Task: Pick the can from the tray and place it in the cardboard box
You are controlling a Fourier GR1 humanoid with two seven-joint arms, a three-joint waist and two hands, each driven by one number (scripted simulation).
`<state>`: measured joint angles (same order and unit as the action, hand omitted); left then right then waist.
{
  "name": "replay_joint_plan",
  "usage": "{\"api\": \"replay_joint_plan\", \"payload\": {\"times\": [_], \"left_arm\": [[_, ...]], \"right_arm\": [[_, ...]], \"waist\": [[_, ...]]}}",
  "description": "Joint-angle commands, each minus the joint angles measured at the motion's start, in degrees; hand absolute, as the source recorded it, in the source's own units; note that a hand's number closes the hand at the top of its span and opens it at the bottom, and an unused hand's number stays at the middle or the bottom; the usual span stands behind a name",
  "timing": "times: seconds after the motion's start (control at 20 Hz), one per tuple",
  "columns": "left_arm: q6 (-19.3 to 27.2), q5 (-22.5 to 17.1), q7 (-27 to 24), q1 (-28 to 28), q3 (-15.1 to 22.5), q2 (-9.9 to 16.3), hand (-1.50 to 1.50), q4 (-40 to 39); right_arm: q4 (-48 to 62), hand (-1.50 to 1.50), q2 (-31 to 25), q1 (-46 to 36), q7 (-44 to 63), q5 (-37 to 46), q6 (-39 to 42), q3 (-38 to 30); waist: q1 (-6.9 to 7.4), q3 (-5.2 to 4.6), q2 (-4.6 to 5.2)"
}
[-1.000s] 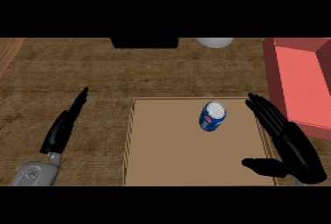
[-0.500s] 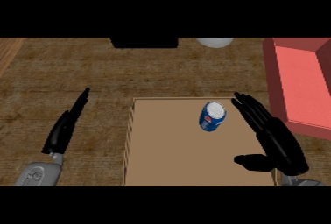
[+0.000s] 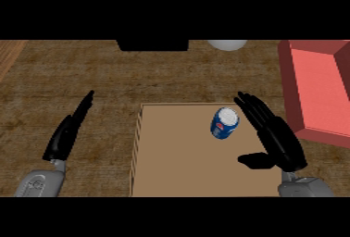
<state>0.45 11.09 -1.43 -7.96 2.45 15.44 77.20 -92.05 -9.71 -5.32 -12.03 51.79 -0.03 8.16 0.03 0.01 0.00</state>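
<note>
Currently you have the right hand (image 3: 277, 139) over the right side of the tray (image 3: 178, 176), fingers straight and spread, thumb stuck out toward the tray's middle. It holds nothing.

Surface: you are looking steeply down on a dark brown wood-grain counter (image 3: 103, 74). The tray is a flat tan rectangle with a thin raised rim, lying between your two hands and running down to the lower edge of the view.

Can (image 3: 224, 122): blue and white, with a pale top, on the tray just to the left of the right hand's fingers, near their tips. You can see a narrow strip of tray between can and fingers, so they look apart, not touching.

Cardboard box (image 3: 318, 88): reddish, open-topped, on the counter to the right of the right hand and beyond it, cut off by the view's right edge.

Left hand (image 3: 68, 129): open, fingers straight, resting edge-on over the counter, left of the tray and well apart from the can.

Beyond both hands, at the far edge, note a black block (image 3: 152, 45) and a pale rounded object (image 3: 228, 44), both only partly in view.
</note>
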Motion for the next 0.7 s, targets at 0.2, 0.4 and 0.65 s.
{"api": "replay_joint_plan", "payload": {"times": [0.2, 0.4, 0.65], "left_arm": [[-2.61, 1.37, 2.79, -2.1, -2.58, -0.85, 0.0, 1.25], [-3.26, 2.52, -1.28, 1.77, -3.31, -1.45, 0.0, 0.96], [-3.59, 3.59, -0.43, 2.18, -2.97, -2.27, 0.0, 2.32]], "right_arm": [[0.56, -1.5, 2.33, -0.23, -0.15, 1.8, 2.07, 2.23], [7.89, -1.5, 4.26, -4.71, -0.83, 2.58, 0.0, 0.65], [8.74, -1.5, 6.39, -5.32, 0.89, 4.45, -0.16, 2.26]], "waist": [[-0.1, -0.01, -0.03], [0.06, -0.01, -0.01], [0.08, -0.01, -0.03]]}}
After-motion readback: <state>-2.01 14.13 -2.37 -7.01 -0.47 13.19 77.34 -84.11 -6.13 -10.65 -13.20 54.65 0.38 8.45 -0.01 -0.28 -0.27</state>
